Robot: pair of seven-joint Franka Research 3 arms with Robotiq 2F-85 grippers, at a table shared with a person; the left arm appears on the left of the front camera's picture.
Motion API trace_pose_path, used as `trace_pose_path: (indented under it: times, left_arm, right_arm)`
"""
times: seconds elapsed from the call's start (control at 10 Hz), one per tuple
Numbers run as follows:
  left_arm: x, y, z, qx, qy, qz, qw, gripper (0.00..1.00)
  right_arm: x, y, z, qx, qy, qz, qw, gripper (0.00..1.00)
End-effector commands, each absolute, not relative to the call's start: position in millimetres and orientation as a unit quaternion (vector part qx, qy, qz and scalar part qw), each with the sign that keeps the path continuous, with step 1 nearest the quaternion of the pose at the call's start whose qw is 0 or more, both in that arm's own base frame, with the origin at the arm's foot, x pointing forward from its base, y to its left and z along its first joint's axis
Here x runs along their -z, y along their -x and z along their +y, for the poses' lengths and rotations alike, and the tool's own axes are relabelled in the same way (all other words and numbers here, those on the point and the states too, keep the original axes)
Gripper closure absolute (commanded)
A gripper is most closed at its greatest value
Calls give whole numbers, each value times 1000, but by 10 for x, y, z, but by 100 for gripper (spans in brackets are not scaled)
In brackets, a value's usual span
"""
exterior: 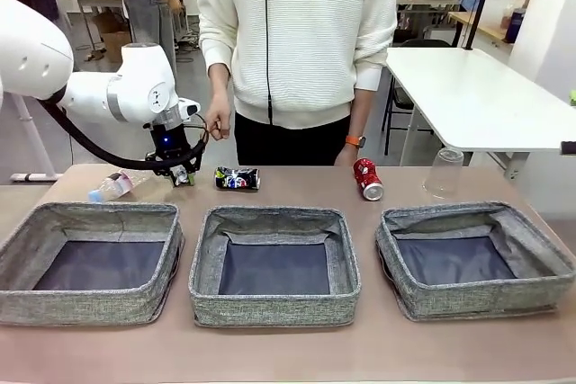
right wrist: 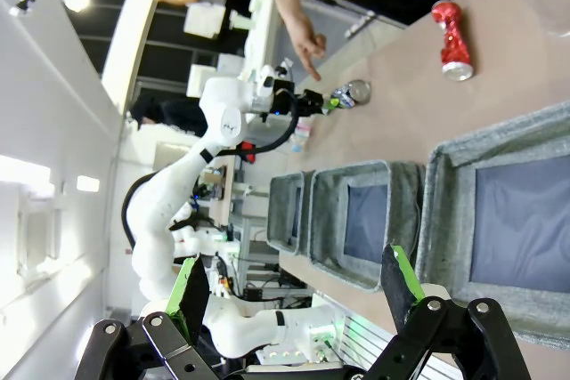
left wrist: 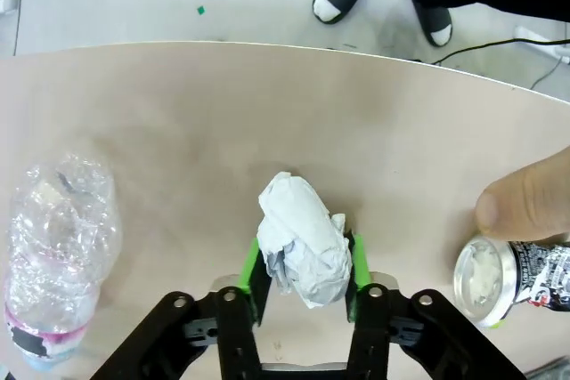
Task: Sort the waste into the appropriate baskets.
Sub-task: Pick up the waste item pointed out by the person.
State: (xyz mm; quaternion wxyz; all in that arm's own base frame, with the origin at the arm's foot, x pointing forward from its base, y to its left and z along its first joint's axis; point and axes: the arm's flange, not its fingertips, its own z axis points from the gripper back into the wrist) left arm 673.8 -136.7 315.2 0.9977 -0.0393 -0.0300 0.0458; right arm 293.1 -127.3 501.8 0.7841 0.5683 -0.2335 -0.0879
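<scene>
Three grey woven-fabric baskets stand in a row along the near side of your bench (exterior: 288, 352): the left basket (exterior: 90, 215), the middle basket (exterior: 274, 310) and the right basket (exterior: 477, 301). They are rectangular, with soft low walls. Each shows you a bare dark blue-grey floor.

All the waste lies on the bench beyond them. From the front you can see a crumpled clear plastic bottle (exterior: 112, 186) on its side at the far left. Next comes a dark can with colourful print (exterior: 238, 178), also on its side, behind the middle basket. A dented red drink can (exterior: 368, 179) lies farther right, and a clear plastic cup (exterior: 444, 173) stands behind the right basket.

In that view your left gripper (exterior: 180, 175) is low over the bench between the bottle and the dark can. The left wrist view gives you the grip itself. The green pads (left wrist: 254, 264) are closed on a small white paper wad (left wrist: 303, 238), creased and lumpy, at the bench surface. There the person's hand (left wrist: 530, 202) is just beside the dark can's silver end. You cannot tell whether it touches.

The right wrist view shows your right gripper (right wrist: 294, 264) with jaws wide apart and nothing between them, well back from the baskets.
</scene>
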Motion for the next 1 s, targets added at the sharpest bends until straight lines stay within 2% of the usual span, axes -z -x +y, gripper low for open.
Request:
trace_pose_path:
  times: [0.0, 0.2, 0.6, 0.7, 0.8, 0.9]
  left_arm:
    - [-3147, -6709, -1405, -47, 28, -29, 998, 89]
    - [-3146, -6688, -1404, -48, 31, -28, 998, 100]
    - [-3239, -6560, -1329, -51, 36, -10, 998, 100]
    - [-3536, -6310, -1264, -36, 45, 21, 998, 100]
    - [-4041, -5811, -1244, 1, 94, 22, 995, 100]
    - [-4550, -5103, -1263, 20, 76, -8, 997, 100]
  right_arm:
    - [-5022, -2960, -1270, 78, -575, -247, 776, 0]
    - [-5022, -2960, -1270, 78, -575, -247, 776, 0]
    - [-5022, -2960, -1270, 78, -575, -247, 776, 0]
    - [-5022, -2960, -1270, 78, -575, -247, 776, 0]
    - [-5022, -2960, -1270, 78, -575, -247, 776, 0]
    - [-5022, -2960, -1270, 78, -575, -247, 776, 0]
